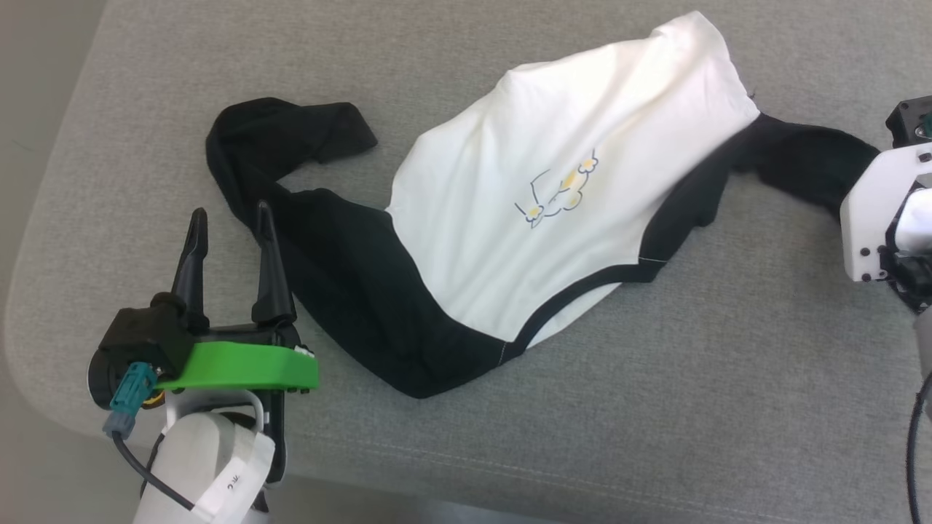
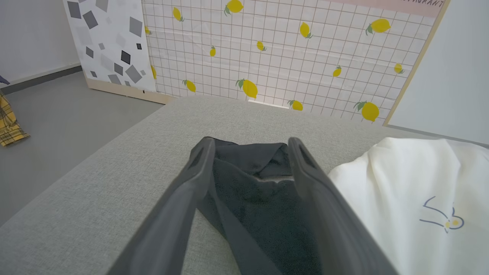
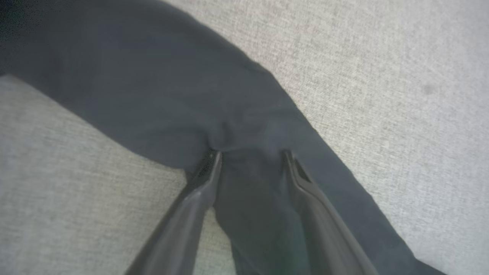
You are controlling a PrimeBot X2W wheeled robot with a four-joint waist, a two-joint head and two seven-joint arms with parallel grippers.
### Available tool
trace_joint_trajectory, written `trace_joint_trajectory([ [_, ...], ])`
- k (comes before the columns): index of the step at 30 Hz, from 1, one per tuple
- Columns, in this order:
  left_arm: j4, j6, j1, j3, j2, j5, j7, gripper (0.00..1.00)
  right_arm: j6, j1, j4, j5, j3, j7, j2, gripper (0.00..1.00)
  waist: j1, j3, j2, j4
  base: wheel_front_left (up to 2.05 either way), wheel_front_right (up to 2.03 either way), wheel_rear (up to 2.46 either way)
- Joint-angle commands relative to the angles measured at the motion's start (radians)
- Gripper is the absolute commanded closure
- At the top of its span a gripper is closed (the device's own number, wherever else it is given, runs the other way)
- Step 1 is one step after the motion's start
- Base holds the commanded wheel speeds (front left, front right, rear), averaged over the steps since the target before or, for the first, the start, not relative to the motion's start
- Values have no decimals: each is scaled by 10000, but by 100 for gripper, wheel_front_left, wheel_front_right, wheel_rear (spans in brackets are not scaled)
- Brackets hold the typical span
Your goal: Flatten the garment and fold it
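Left hand [image 1: 230,209], fingers spread, over black sleeve [image 1: 342,284] of garment [image 1: 510,240]

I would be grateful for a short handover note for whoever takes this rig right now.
The left pincer is open, a black sleeve beyond its fingers, not gripped.
The right pincer is open astride the other sleeve.
The garment lies crumpled on the grey cushion, print up.
Nothing is flattened or folded yet; both remain.

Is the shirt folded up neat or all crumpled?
Crumpled, not folded. The shirt lies bunched and crooked on the grey cushion, its black sleeve curled over itself.
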Motion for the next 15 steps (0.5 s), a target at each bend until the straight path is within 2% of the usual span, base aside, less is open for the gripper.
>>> trace_joint_trajectory([
  [1,51,-136,-81,104,-122,194,-46,0,-21,368,310,79,-10,133,-226,100,0,-107,0,35,0,0,0],
  [7,255,-510,-16,382,-395,448,-46,0,-21,665,-304,10,-1175,586,-1809,100,0,-388,0,144,0,0,0],
  [10,393,-616,76,517,-486,501,-47,0,-21,1264,-629,36,-1649,890,-2092,100,0,-545,0,113,0,0,0],
  [12,430,-656,207,682,-529,512,-47,0,-21,1688,-912,218,-1972,1029,-1877,100,0,-669,0,-18,0,0,0],
  [13,460,-694,278,751,-550,515,-47,0,-21,1899,-1194,287,-2117,1015,-1665,69,0,-741,0,-83,0,0,0],
  [14,504,-726,330,783,-567,525,-47,0,-21,2076,-1426,336,-2252,966,-1520,0,0,-797,0,-120,0,0,0],
  [15,552,-761,374,811,-586,550,-47,0,-21,2265,-1678,435,-2485,874,-1318,0,0,-886,0,-155,0,0,0],
])
